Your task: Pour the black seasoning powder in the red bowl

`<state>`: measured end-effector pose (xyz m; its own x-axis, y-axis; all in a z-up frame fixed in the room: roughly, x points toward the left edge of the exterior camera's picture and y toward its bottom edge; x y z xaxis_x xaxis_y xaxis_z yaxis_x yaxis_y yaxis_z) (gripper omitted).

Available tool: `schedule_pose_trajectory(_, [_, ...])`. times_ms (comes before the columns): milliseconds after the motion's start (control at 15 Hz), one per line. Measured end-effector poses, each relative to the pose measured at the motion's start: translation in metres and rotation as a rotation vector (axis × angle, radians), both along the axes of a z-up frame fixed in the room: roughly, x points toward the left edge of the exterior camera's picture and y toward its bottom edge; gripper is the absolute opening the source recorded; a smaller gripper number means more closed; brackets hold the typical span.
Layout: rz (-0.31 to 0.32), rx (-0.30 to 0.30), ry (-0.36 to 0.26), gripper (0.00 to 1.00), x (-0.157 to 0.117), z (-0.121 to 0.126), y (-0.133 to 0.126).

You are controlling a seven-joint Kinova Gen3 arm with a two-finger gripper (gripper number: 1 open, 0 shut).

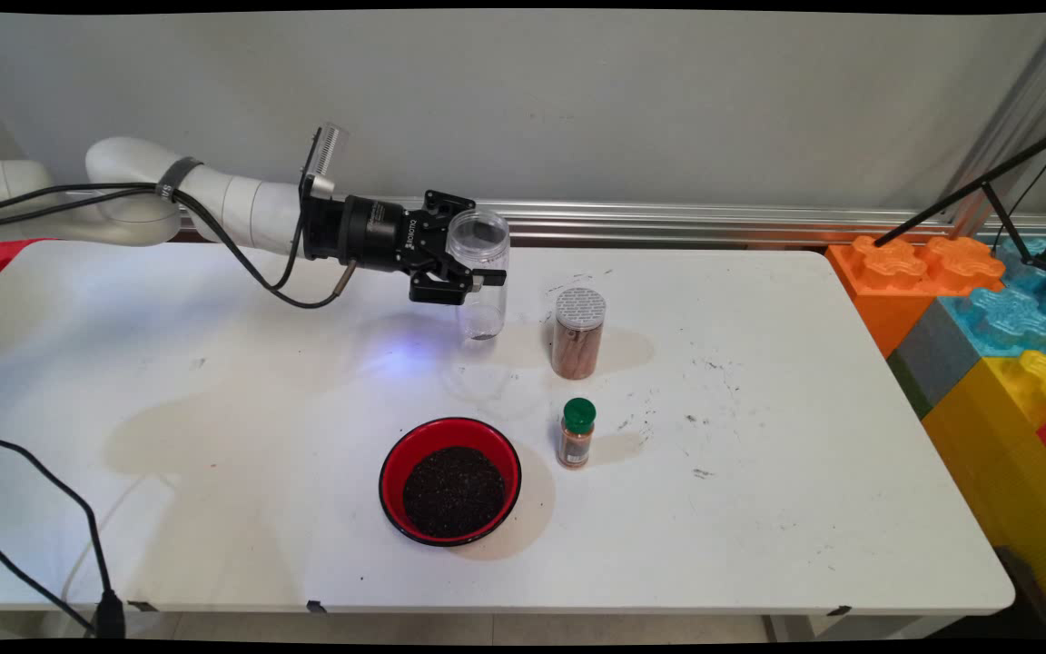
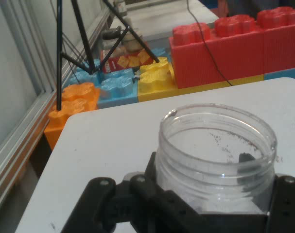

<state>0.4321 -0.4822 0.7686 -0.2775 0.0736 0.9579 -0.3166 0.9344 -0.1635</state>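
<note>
One clear plastic jar [image 1: 481, 272] is clamped in the pincer [image 1: 459, 265], which reaches in sideways from the left and grips the jar's upper wall just under the open mouth; the jar stands upright and appears lifted clear of the counter [image 1: 759, 472], over its back middle part. From the hand view the jar [image 2: 216, 155] has no lid, is almost empty, and carries only a few dark specks on its inner wall, with the black fingers [image 2: 286, 201] pressed against either side. Just to the right of it on the counter stands a shorter jar of brown sticks [image 1: 577, 334] with a grey perforated lid, close enough that a sideways swing could knock it. Nearer the front edge sit a small spice bottle with a green cap [image 1: 576, 433] and, to its left, a red bowl [image 1: 450, 480] filled with dark grains. To handle this well, I judge the grip should stay firm but not crushing, since thin clear plastic flexes and may slip; the jar is best kept level while carried, moved slowly, and raised high enough to pass over the brown jar and the green-capped bottle. A low or hurried path risks tipping those, and the cables [image 1: 241, 254] hanging from the arm could drag across the counter.
</note>
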Motion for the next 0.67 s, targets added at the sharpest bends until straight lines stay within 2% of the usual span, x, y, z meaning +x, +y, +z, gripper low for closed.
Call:
schedule_pose_trajectory(333, [0.053,0.068,0.018,0.00,0.0053,-0.0033,0.0005])
schedule_pose_trajectory(667, [0.087,0.108,0.037,0.00,0.0096,-0.0055,0.0024])
